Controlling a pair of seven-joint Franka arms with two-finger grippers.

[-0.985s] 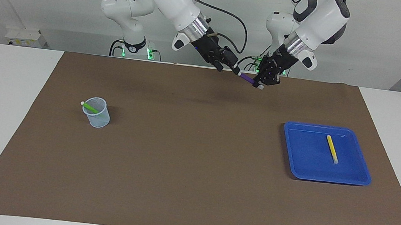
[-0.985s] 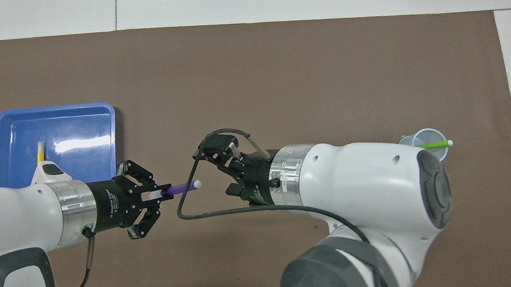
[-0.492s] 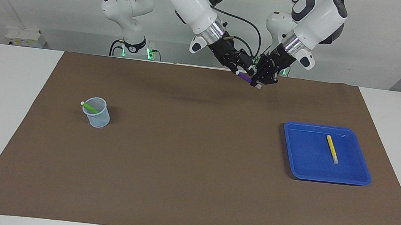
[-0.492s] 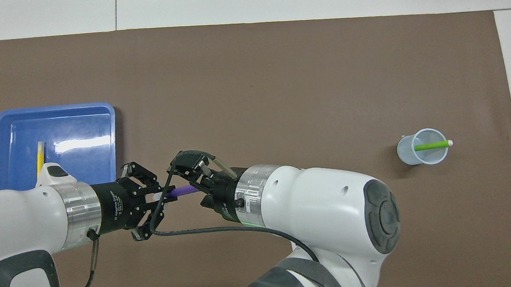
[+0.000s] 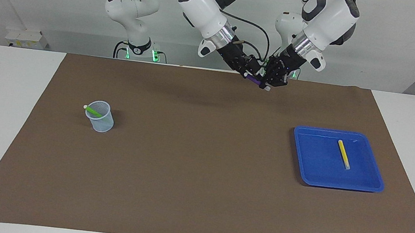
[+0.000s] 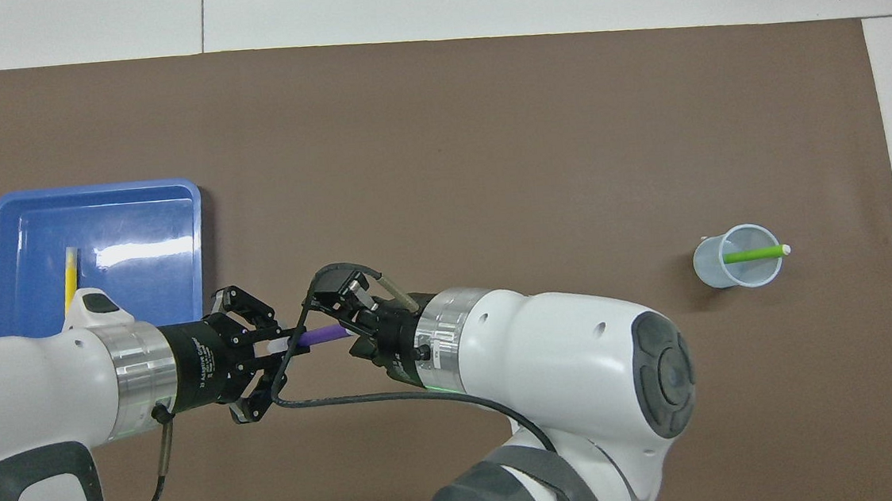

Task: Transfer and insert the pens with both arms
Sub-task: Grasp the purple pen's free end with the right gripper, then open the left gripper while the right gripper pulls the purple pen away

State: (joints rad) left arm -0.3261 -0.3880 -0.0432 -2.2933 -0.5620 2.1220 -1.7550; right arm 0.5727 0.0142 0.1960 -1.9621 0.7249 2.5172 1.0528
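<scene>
The purple pen (image 6: 324, 335) hangs in the air between the two grippers, over the mat (image 5: 192, 178) near the robots' edge, between the tray (image 5: 373, 184) and the table's middle. The left gripper (image 6: 282, 345) is clamped on its pale end, fingertips shut tight on the barrel. The right gripper (image 6: 351, 331) is around the pen's other end; whether its fingers have met the barrel cannot be told from either view.

This reads as the handover step: the pen passes from the left arm to the right in mid-air. One pen is done with, since the green pen (image 5: 93, 111) leans in the cup (image 5: 101, 124) toward the right arm's end of the table. The yellow pen (image 5: 344, 154) lies flat in the tray at the left arm's end, untouched.

The next move calls for a firm grip by the right gripper before the left lets go; release too soon and the pen would likely drop to the mat. Then the left should open and back straight off along the pen's line, so it does not twist the pen in the new grip. After that the right arm must carry the pen to the cup.
</scene>
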